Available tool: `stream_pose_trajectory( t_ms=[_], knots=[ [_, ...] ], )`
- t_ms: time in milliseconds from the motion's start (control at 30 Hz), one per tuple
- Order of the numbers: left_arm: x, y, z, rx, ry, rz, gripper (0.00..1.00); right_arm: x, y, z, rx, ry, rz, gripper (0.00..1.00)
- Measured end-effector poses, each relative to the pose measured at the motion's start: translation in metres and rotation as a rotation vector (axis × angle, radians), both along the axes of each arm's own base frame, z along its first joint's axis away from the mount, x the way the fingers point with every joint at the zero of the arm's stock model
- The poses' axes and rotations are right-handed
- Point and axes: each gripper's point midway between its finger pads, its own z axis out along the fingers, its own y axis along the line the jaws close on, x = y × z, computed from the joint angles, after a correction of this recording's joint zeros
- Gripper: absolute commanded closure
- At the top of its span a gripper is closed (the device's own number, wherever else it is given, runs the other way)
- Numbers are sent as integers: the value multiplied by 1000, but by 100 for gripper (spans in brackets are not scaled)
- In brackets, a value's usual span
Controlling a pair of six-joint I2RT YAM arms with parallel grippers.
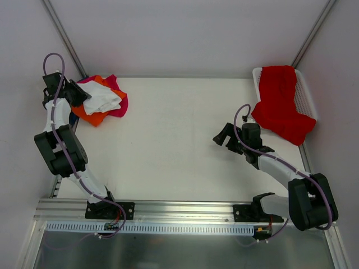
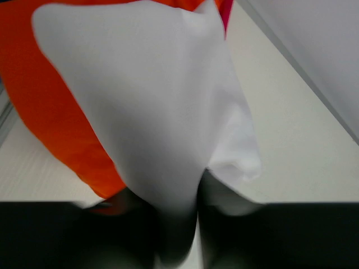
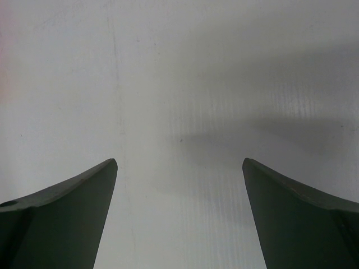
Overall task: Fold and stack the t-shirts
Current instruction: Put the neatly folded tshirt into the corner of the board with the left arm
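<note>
A folded white t-shirt (image 1: pixel 102 97) lies on top of an orange t-shirt (image 1: pixel 94 116) and a magenta-pink t-shirt (image 1: pixel 119 96) at the table's far left. My left gripper (image 1: pixel 78 94) is at the pile's left edge, opening around the white t-shirt (image 2: pixel 151 106), whose cloth runs between the fingers; the orange t-shirt (image 2: pixel 50 112) shows beneath. A red t-shirt (image 1: pixel 280 102) hangs over the basket at the far right. My right gripper (image 1: pixel 223 136) is open and empty over bare table (image 3: pixel 179 112). A bit of blue cloth shows at the pile's left edge.
A white plastic mesh basket (image 1: pixel 305 96) stands at the far right against the wall. Metal frame posts (image 1: pixel 63 35) rise at both back corners. An aluminium rail (image 1: pixel 185 210) runs along the near edge by the arm bases.
</note>
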Motion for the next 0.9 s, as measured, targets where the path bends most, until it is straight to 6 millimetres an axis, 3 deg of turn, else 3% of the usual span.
stream_pose_trajectory(
  t_ms=[33, 67, 100, 400, 600, 733, 900],
  knots=[
    [-3, 5, -3, 6, 11, 14, 44, 0, 0, 0, 0, 0, 0, 1],
    [-6, 11, -6, 13, 25, 33, 5, 0, 0, 0, 0, 0, 0, 1],
    [-9, 15, -9, 19, 37, 53, 1, 0, 0, 0, 0, 0, 0, 1],
    [-26, 45, -15, 60, 103, 203, 1, 0, 0, -3, -3, 9, 0, 0],
    [-49, 59, 15, 133, 73, 323, 1, 0, 0, -3, -3, 9, 0, 1],
    [-77, 54, 40, 135, 16, 413, 1, 0, 0, -4, -3, 10, 1, 1],
    [-113, 29, 68, 108, -74, 412, 1, -1, 3, -3, -9, 0, 20, 1]
  ],
)
